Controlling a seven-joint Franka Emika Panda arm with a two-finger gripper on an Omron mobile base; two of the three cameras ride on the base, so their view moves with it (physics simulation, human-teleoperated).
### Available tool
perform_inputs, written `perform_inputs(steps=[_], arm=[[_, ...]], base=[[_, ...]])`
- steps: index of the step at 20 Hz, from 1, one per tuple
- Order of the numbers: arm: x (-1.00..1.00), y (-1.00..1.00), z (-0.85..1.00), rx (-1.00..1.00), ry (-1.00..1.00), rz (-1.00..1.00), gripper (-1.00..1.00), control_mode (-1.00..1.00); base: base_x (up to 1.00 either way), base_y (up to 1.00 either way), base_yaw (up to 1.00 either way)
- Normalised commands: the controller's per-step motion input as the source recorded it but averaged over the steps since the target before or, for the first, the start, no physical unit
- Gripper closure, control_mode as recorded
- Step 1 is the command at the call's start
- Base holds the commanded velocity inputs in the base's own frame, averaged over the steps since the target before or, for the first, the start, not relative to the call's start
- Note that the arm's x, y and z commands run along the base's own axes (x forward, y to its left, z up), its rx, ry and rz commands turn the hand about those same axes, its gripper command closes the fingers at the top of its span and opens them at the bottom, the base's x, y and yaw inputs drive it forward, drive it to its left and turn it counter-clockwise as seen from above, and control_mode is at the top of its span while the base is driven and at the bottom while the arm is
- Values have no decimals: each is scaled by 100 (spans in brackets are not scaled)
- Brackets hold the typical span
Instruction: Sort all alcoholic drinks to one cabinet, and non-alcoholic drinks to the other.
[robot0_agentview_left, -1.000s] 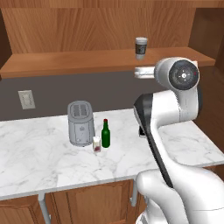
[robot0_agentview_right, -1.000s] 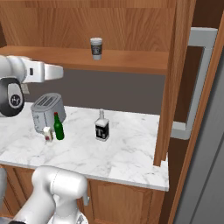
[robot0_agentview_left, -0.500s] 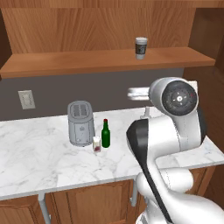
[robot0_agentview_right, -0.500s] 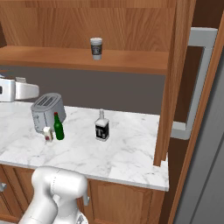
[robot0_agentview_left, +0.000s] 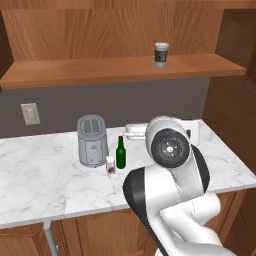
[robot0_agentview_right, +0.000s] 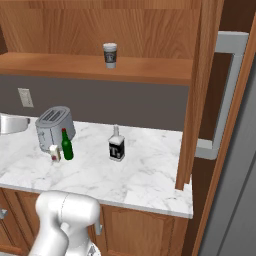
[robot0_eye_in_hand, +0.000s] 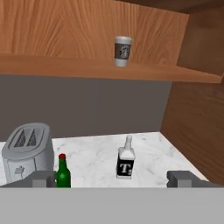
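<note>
A paper coffee cup (robot0_agentview_left: 161, 54) (robot0_agentview_right: 110, 54) (robot0_eye_in_hand: 122, 50) with a white lid and dark sleeve stands alone on the wooden cabinet shelf (robot0_agentview_left: 100, 70) (robot0_agentview_right: 60, 64). On the marble counter (robot0_agentview_left: 45, 185) the slim green bottle (robot0_agentview_left: 120, 153) (robot0_agentview_right: 66, 145) (robot0_eye_in_hand: 63, 172) with a red cap stands beside a small white carton (robot0_agentview_left: 110, 164) (robot0_agentview_right: 54, 152). The clear squarish bottle (robot0_agentview_right: 116, 145) (robot0_eye_in_hand: 126, 163) with a black label stands further right. My gripper (robot0_eye_in_hand: 113, 179) is open and holds nothing. It hovers over the counter, well short of both bottles and well in front of the cup.
A grey toaster (robot0_agentview_left: 92, 141) (robot0_agentview_right: 54, 125) (robot0_eye_in_hand: 27, 148) sits just behind the green bottle and carton. A tall wooden side panel (robot0_agentview_right: 192, 90) closes off the counter on the right. A wall socket (robot0_agentview_left: 31, 113) is on the grey backsplash.
The arm has swung down some way but is still high above the counter's level. The gripper stays open. The cup, bottles and carton have not moved.
</note>
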Motion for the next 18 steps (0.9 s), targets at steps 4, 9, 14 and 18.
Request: perform_inputs(steps=[4, 9, 14, 18], arm=[[0, 72, -39, 0, 4, -5, -100, -100], [0, 53, -37, 3, 2, -2, -100, -100], [0, 42, -38, 9, 5, 0, -100, -100], [1, 29, -40, 10, 3, 0, -100, -100]], base=[[0, 0, 0], [0, 0, 0], [0, 0, 0], [0, 0, 0]])
